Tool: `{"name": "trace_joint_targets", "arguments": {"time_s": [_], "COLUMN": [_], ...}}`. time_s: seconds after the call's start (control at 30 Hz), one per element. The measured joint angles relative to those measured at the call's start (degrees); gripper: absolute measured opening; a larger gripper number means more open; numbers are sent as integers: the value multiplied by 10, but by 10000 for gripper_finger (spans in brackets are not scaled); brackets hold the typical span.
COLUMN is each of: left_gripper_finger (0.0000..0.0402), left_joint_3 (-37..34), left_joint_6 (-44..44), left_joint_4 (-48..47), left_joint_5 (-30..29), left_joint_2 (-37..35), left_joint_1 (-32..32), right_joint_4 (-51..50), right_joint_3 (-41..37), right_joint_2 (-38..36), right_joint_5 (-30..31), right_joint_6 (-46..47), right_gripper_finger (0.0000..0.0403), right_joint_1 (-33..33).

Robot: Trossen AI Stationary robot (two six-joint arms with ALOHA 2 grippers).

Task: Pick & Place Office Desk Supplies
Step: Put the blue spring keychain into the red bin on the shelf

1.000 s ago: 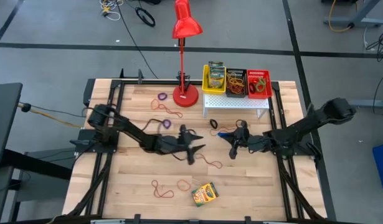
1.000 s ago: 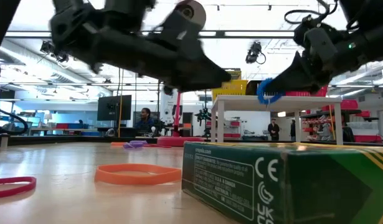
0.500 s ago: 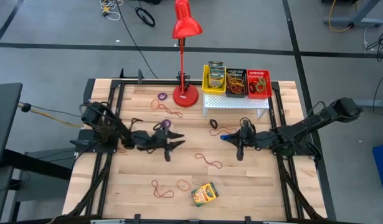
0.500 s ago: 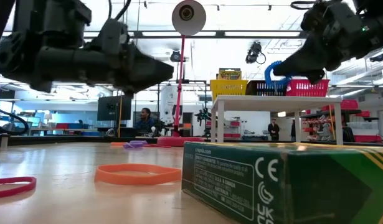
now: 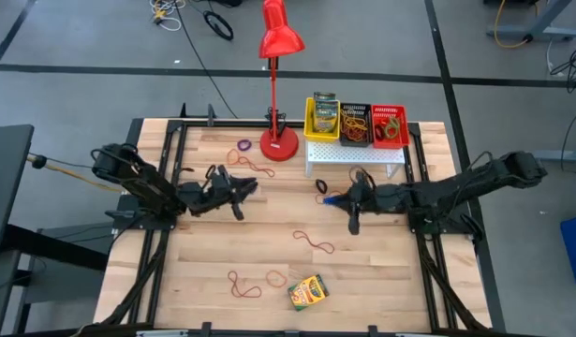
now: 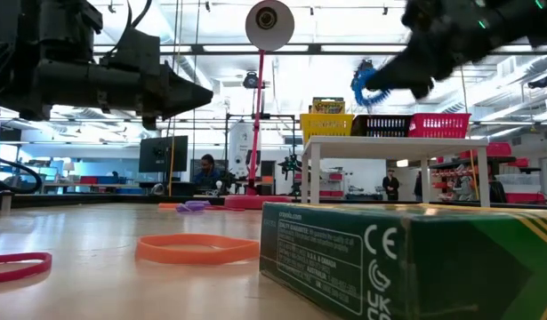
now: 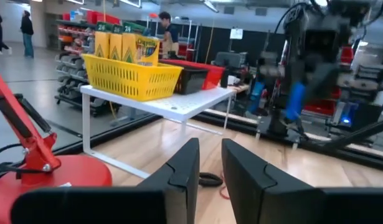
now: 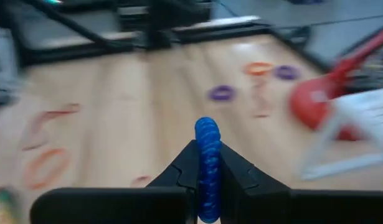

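Since earlier, pulled back lampward: left tool [image 5: 237,187] narrowed, empty; right tool [image 5: 348,201] pinching blue band [image 8: 207,168] upright, edge-on.

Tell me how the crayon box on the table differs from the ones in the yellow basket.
The loose crayon box lies flat on the table's near side; the boxes in the yellow basket stand upright, up on the white stand. The loose one is alone, the basket ones packed side by side. Both are yellow-and-green.
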Motion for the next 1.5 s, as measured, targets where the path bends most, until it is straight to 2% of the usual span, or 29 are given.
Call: {"name": "trace_joint_targets", "arguments": {"time_s": [0.13,0.23,0.3,0.4,0.5,0.63,0.83,1.1,1.27,1.5], "left_gripper_finger": [74,74,74,74,74,74,74,74,74,74], "left_joint_3": [1,1,1,1,1,1,1,1,1,1], "left_joint_6": [0,0,0,0,0,0,0,0,0,0], "left_joint_4": [-1,-5,-5,-5,-5,-5,-5,-6,-6,-6], "left_joint_5": [0,0,0,0,0,0,0,0,0,0], "left_joint_2": [1,2,2,2,2,2,2,2,2,2], "left_joint_1": [2,2,2,3,2,2,2,3,2,2], "right_joint_4": [-238,-404,-489,-567,-598,-610,-625,-710,-749,-755], "right_joint_3": [151,257,314,374,395,394,394,394,394,394], "right_joint_2": [-5,-5,-5,-5,1,25,90,115,115,115], "right_joint_5": [96,164,187,189,171,111,72,-1,-11,-13], "right_joint_6": [-29,-30,-28,-30,-55,-89,-116,-122,-122,-130], "right_gripper_finger": [29,29,29,29,29,29,29,30,41,63], "right_joint_1": [-29,-75,-122,-213,-315,-428,-529,-584,-587,-587]}}
